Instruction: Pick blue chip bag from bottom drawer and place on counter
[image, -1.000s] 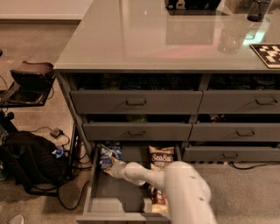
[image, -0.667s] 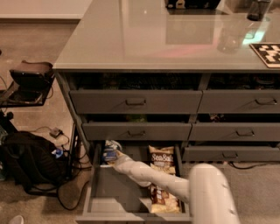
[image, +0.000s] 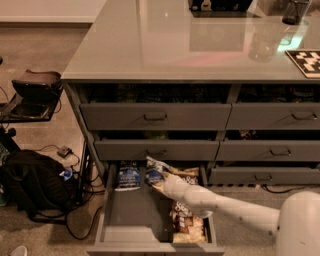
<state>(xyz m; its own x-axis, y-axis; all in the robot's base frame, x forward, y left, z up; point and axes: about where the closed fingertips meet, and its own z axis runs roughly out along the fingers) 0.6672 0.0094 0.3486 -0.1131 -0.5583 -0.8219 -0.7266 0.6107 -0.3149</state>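
Note:
The bottom drawer stands pulled open at the lower left of the cabinet. A dark-blue chip bag sits upright in its back-left corner. A second blue bag stands tilted up at the back middle, right against my gripper. I cannot tell which of the two is the look-alike. My white arm reaches in from the lower right, over tan-brown bags. The glossy grey-green counter spans the top of the cabinet.
Closed grey drawers with bar handles sit above and to the right. On the counter are a dark cup, a checkered marker and a dark object. A black backpack, cables and a stand crowd the floor at left.
My gripper has moved right, from the drawer's back-left corner to its back middle. One blue bag now sits uncovered at back left, and another stands tilted at the gripper. My arm's base has shifted right.

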